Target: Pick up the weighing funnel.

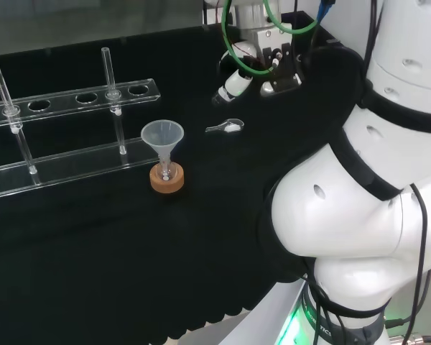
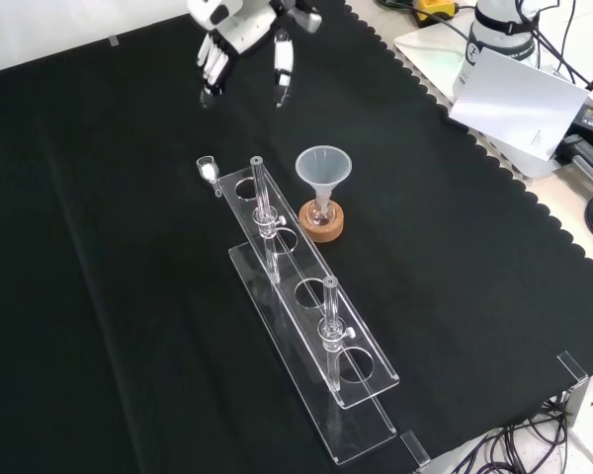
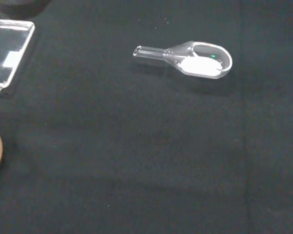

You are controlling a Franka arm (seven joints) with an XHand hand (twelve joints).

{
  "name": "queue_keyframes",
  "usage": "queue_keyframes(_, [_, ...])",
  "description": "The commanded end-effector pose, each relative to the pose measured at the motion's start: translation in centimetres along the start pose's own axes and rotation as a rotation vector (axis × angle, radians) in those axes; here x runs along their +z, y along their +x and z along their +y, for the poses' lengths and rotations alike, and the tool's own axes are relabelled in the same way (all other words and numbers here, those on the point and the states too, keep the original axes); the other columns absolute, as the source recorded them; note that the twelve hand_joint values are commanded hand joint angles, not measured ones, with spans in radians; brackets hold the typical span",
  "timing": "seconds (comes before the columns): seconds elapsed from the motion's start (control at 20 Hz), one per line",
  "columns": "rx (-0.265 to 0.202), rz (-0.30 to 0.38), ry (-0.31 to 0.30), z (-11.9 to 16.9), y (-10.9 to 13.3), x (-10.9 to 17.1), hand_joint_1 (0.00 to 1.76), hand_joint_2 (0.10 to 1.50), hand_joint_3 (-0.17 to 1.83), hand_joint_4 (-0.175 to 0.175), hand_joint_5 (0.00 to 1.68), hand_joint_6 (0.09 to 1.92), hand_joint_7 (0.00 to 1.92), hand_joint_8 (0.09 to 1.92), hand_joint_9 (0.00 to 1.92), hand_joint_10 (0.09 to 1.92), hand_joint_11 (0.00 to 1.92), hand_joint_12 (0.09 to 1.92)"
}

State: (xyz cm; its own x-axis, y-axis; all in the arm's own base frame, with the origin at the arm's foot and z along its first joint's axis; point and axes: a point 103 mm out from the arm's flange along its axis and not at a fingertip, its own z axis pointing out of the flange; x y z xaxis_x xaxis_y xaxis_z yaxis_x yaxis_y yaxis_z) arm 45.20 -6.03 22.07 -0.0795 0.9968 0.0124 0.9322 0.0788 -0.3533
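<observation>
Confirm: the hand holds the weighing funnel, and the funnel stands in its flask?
Not held: the front view shows the weighing funnel lying on the cloth, the hand open and apart from it. The funnel does stand in its flask.

no text, label or number can be read.

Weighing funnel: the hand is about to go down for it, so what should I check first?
1. Weighing funnel lies alone on the cloth, untouched: ok.
2. White contents sit in its bowl, none spilled: ok.
3. Hand open, holding nothing: ok.
4. Hand lined up over it: cannot tell.
5. Rack and funnel stand apart from it: ok.
</observation>
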Motion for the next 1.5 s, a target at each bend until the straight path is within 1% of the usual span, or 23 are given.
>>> queue_keyframes(0.05, [-0.005,0.005,-0.014,4.5,-1.4,2.7,0.67,0.76,0.22,-0.059,0.48,0.09,0.48,0.72,0.77,0.55,0.53,1.35])
queue_keyframes(0.25, [0.013,-0.029,-0.004,5.8,-1.7,3.8,0.68,0.76,0.22,-0.057,0.51,0.09,0.50,0.72,0.78,0.55,0.54,1.35])
queue_keyframes(0.35, [0.016,-0.032,-0.004,6.3,-2.1,4.2,0.69,0.76,0.22,-0.057,0.51,0.09,0.50,0.72,0.78,0.55,0.54,1.34])
queue_keyframes(0.55, [0.021,-0.024,0.013,7.1,-2.8,5.6,0.73,0.76,0.23,-0.055,0.53,0.09,0.51,0.72,0.79,0.54,0.55,1.34])
queue_keyframes(0.85, [0.049,-0.013,0.035,7.9,-3.6,7.7,0.75,0.76,0.24,-0.050,0.56,0.09,0.52,0.72,0.80,0.53,0.55,1.33])
queue_keyframes(1.0, [0.055,-0.010,0.042,8.3,-3.9,8.7,0.75,0.75,0.25,-0.050,0.57,0.09,0.53,0.72,0.80,0.53,0.55,1.33])
queue_keyframes(1.1, [0.057,0.000,0.044,8.6,-4.2,9.1,0.77,0.75,0.26,-0.050,0.57,0.09,0.53,0.71,0.80,0.52,0.55,1.33])
queue_keyframes(1.3, [0.066,-0.002,0.044,9.3,-4.4,9.6,0.79,0.73,0.31,-0.049,0.57,0.10,0.54,0.71,0.81,0.50,0.56,1.32])
queue_keyframes(1.5, [0.078,-0.003,0.030,9.8,-4.5,10.1,0.79,0.70,0.38,-0.047,0.58,0.12,0.54,0.70,0.82,0.49,0.56,1.32])
